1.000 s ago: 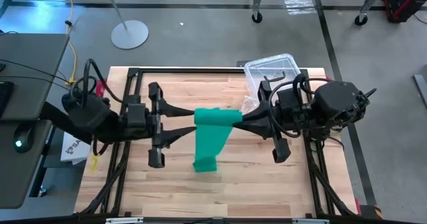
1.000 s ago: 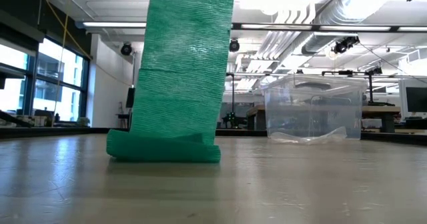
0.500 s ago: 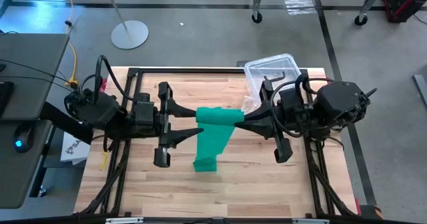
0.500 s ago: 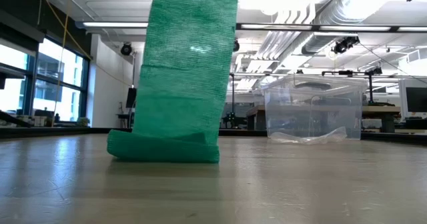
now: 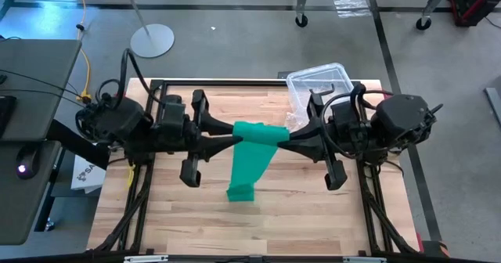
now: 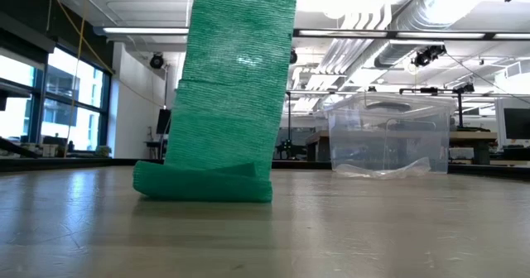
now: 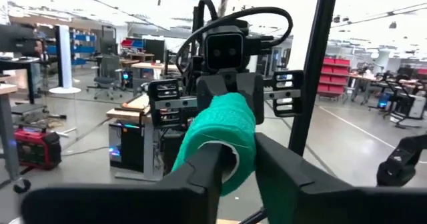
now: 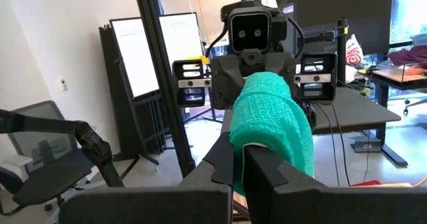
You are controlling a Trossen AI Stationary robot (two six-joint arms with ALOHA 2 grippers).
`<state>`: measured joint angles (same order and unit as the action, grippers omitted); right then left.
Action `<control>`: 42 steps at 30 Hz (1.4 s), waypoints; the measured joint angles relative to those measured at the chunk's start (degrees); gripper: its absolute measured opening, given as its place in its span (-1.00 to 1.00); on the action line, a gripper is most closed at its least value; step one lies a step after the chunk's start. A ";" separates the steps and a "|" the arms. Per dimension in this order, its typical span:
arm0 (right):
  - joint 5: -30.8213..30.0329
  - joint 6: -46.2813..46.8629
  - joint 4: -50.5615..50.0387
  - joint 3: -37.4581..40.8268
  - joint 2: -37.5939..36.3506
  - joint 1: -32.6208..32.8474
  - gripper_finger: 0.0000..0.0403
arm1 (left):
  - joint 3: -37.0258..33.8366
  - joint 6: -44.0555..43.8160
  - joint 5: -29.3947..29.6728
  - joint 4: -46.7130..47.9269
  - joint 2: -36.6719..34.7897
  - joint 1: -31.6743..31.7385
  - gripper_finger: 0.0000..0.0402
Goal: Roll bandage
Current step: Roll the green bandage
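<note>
Left gripper (image 5: 228, 137): fingers narrowed onto the rolled top of the bandage (image 5: 252, 157), pinching it from the left end; in its own wrist view one dark finger sits in the hollow core of the green roll, the other outside it. Right gripper (image 5: 283, 138): fingers closed tight on the opposite end of the same roll, seen gripping it in the right wrist view (image 8: 243, 159).

Both arms meet nose to nose above mid-table, the roll held in the air between them.

From the roll the bandage hangs down as a flat green strip, slightly slanted; its lower end lies folded on the wooden table (image 5: 297, 208), as the low view shows.

Clear plastic box (image 5: 317, 87) stands at the far edge of the table, behind the right arm, apart from the bandage.
</note>
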<state>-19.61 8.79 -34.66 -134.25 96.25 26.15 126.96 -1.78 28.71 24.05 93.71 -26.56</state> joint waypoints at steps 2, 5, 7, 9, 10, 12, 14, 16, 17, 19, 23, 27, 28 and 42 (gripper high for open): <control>0.04 -0.09 -0.19 -0.01 0.02 -0.02 -0.98 | 0.00 0.27 -0.44 0.21 0.03 0.08 -0.82; 0.06 -1.75 -0.30 -0.01 0.02 -0.02 -0.91 | 0.00 2.16 -0.83 0.13 0.04 -0.01 -0.95; 0.01 -2.13 -0.66 0.00 0.03 -0.06 -0.81 | 0.00 3.50 -0.32 -0.16 0.04 -0.24 -0.94; 0.04 -1.53 -1.77 -0.01 -0.19 -0.07 -0.67 | -0.04 4.26 0.23 0.08 -0.08 -0.59 -0.95; 0.04 -1.52 -2.37 -0.01 -0.35 -0.06 -0.59 | -0.07 4.40 0.34 0.42 -0.20 -0.71 -0.96; -0.39 -1.65 -3.37 0.00 -0.47 -0.04 -0.41 | -0.15 4.36 0.66 1.30 -0.65 -1.10 -0.97; -0.97 -3.07 -3.97 0.04 -0.77 0.11 -0.25 | -0.21 3.97 1.79 1.85 -1.23 -1.38 -0.97; -1.23 -5.08 -4.22 0.08 -1.10 0.64 -0.12 | -0.22 3.77 3.32 2.30 -1.85 -1.95 -0.98; -1.15 -6.27 -4.22 0.08 -1.20 0.92 -0.07 | -0.25 3.72 3.86 2.33 -2.18 -2.17 -0.98; 0.77 -8.84 -3.82 0.10 -1.38 1.45 -0.02 | -0.25 3.36 3.91 2.12 -3.02 -2.38 -0.98; 5.11 -11.29 -3.51 0.10 -1.35 1.88 -0.01 | 0.00 1.48 5.43 1.21 -4.88 -2.36 -0.98; 0.41 -12.64 -3.46 0.12 -1.06 2.10 -0.01 | -0.07 0.85 5.46 1.42 -5.38 -2.35 -0.98; -2.52 -12.84 -3.43 0.12 -1.00 2.08 -0.01 | -0.13 0.45 5.24 1.58 -5.42 -2.37 -0.98; -11.49 -15.59 3.38 0.12 3.85 -1.42 -0.01 | -0.13 -5.23 0.12 1.48 -6.64 -2.35 -0.96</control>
<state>-31.10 -6.80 -31.28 -134.13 100.09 24.74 126.82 -7.01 28.83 25.54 87.07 -28.91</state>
